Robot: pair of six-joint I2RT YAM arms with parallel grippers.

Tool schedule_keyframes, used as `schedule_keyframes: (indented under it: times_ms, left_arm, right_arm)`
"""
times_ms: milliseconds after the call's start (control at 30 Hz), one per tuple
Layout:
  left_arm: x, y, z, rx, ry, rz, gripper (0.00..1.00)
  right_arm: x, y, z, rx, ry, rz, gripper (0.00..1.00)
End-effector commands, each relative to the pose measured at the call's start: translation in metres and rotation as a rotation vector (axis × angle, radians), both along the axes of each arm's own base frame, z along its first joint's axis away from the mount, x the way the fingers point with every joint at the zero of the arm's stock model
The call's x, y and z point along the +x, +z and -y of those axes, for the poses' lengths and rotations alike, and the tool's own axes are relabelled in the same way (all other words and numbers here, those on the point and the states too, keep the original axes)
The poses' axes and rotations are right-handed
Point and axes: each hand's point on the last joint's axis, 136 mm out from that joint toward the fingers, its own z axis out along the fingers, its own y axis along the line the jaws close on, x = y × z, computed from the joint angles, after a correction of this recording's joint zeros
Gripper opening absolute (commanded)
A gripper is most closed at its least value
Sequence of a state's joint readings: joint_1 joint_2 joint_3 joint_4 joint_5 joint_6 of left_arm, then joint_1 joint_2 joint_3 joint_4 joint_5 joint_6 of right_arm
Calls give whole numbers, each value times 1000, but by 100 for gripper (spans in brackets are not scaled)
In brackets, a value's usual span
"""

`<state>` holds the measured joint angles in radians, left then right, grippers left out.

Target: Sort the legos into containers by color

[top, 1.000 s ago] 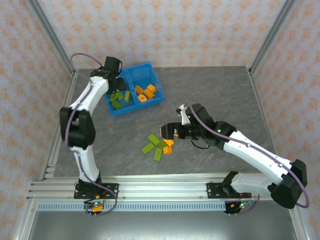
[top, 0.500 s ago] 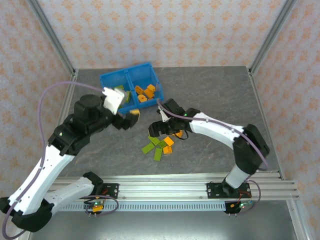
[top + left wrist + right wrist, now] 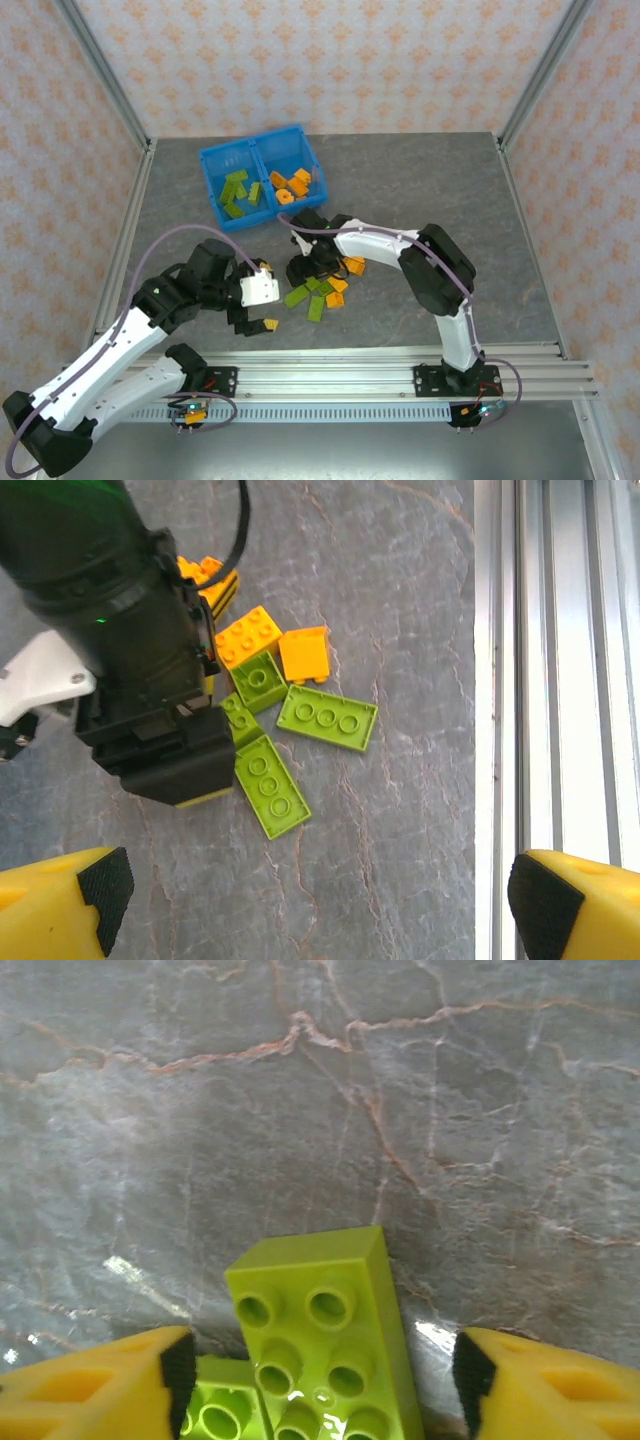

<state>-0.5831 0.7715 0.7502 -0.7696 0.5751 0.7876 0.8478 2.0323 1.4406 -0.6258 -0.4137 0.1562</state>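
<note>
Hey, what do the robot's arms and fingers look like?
Both the left arm and right arm have white links and black joints, each carrying a lilac cable. The fingers are yellow with black pads.

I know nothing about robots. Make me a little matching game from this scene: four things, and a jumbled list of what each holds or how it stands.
Things:
1. left compartment
2. right compartment
3. left fingers
4. right fingers

States:
A. either side of a green brick
B. orange bricks inside
C. spread wide, nothing between
D. green bricks inside

Pairs: 1-D, 2-B, 3-C, 4-A
</note>
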Motion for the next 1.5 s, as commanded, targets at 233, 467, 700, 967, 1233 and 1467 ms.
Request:
schedule_keyframes:
  times_ms: [233,467,700,967,1233,1467]
  left_arm:
    - [16,0,-7,-13,24,223,99]
    - [26,23,-19,-62,116,383,99]
    - [37,58,-41,-175,281,609,100]
    - [37,59,-62,-130,352,687,100]
    - [35,30,-59,21,258,610,99]
    - [41,22,-72,95,309,612,100]
  right_arm:
    - [8,-16,9,-136,-27,74,32]
    - [26,57,-19,75,-85,187,24]
    - [44,179,-50,449,-88,435,24]
    - [99,216,-97,570,-108,643,24]
    - [167,179,-143,457,-107,772,25]
    - [204,119,-177,341,-75,774,26]
